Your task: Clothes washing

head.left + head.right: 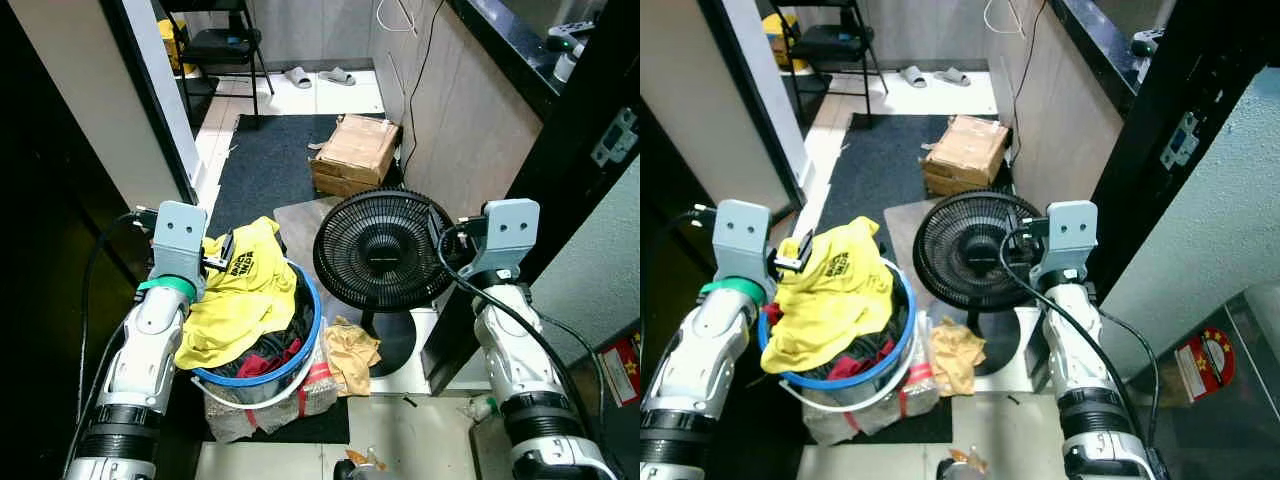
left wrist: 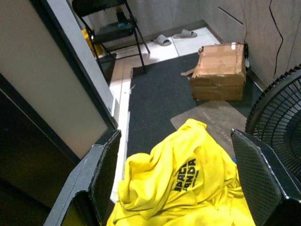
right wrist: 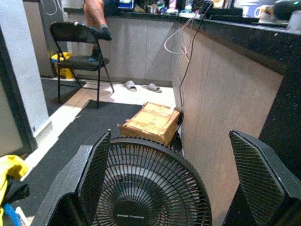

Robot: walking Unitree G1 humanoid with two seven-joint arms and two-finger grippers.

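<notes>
A blue-rimmed laundry basket [image 1: 314,322] stands on the floor just ahead of me, heaped with clothes. A yellow shirt with black lettering [image 1: 238,292] lies on top, over dark and red garments [image 1: 262,362]. My left gripper [image 2: 181,174] hovers just above the yellow shirt [image 2: 183,188], fingers spread wide open with nothing between them. My right gripper [image 3: 174,179] is held up on the right, open and empty, facing the black floor fan [image 3: 141,188].
The black fan [image 1: 380,250] stands right beside the basket. A crumpled beige cloth [image 1: 352,352] lies at its base. Farther ahead are a cardboard box [image 1: 355,155] on a dark mat [image 1: 265,165], a folding chair [image 1: 225,45], slippers [image 1: 320,76] and a person's leg [image 3: 96,16]. A counter wall [image 1: 470,110] runs along the right.
</notes>
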